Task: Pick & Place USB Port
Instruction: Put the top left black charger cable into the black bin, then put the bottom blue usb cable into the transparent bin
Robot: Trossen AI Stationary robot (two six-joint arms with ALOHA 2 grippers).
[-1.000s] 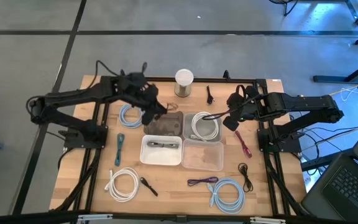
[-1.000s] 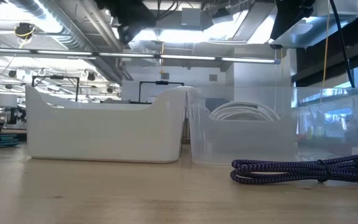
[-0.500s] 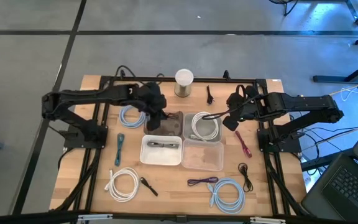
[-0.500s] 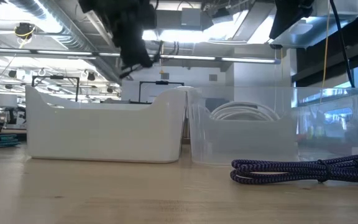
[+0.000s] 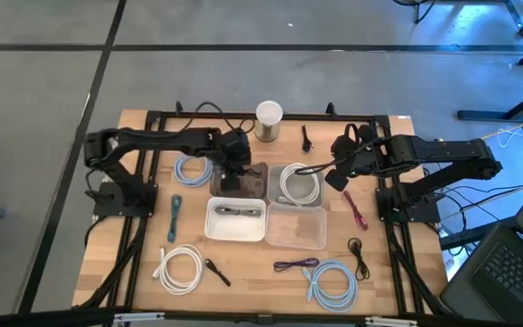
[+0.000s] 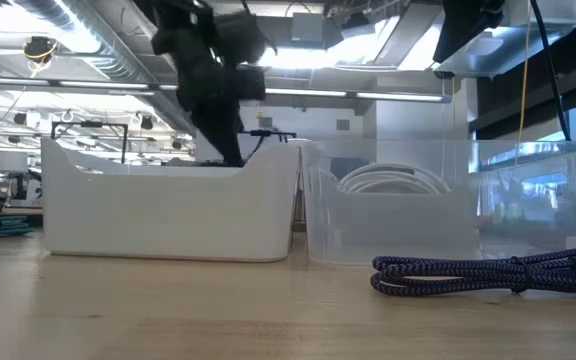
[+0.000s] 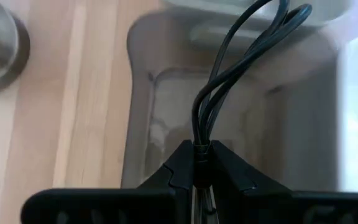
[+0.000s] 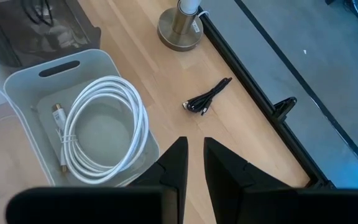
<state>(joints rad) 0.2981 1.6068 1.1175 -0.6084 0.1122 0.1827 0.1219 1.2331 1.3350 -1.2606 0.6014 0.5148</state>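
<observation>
Left hand [image 7: 202, 163] clamped on thin black looped cable [image 7: 241, 59], hanging over smoky translucent bin [image 5: 243, 182] near worktop's [image 5: 116, 245] far edge. Right hand [image 8: 192, 155] slightly parted, grasping nothing, beside white-cable bin [image 8: 36, 87].

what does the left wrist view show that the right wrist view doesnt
Left wrist only: the left pincer shut on a bundled black cable, hanging over the smoky translucent bin.
Right wrist only: the right pincer holding nothing, a coiled white cable in a clear bin, a small black cable on the table.
Both: the metal-based stand.
</observation>
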